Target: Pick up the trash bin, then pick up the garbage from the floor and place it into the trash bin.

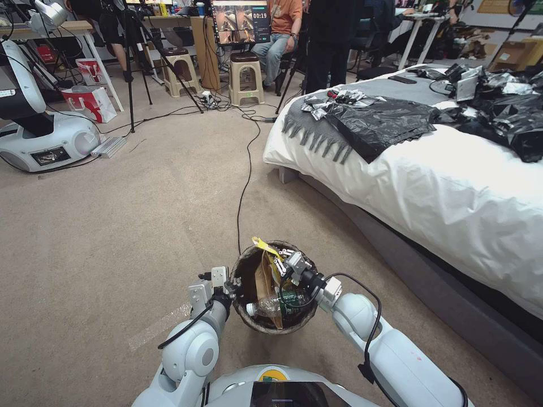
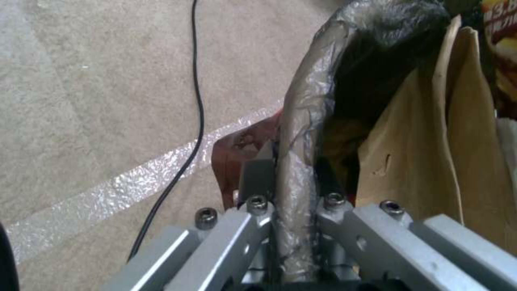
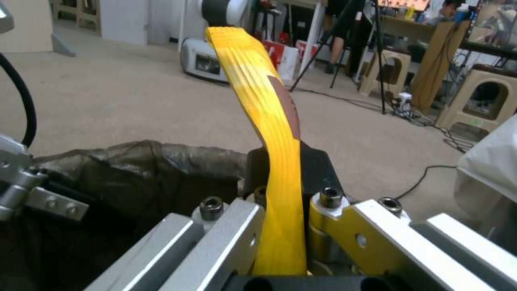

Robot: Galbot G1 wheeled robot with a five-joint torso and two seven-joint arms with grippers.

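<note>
The trash bin (image 1: 266, 322) with its dark brown liner hangs in front of my chest above the carpet. My left gripper (image 1: 233, 284) is shut on the bin's lined rim (image 2: 295, 161), one finger inside and one outside. A tan paper bag (image 1: 263, 280), a clear bottle (image 1: 271, 306) and other garbage sit inside the bin. My right gripper (image 1: 284, 264) is over the bin's far side, shut on a yellow snack wrapper (image 3: 272, 153) that sticks up between its fingers. The same wrapper (image 1: 264, 246) shows above the bin's far rim.
A bed (image 1: 452, 186) with white sheet, grey blanket and large black plastic bags (image 1: 379, 127) stands close on the right. A black cable (image 1: 246, 175) runs across the carpet ahead. Another robot base (image 1: 42, 138), stools (image 1: 246, 76) and tripods stand farther back. A tape strip (image 2: 124, 190) lies on the carpet.
</note>
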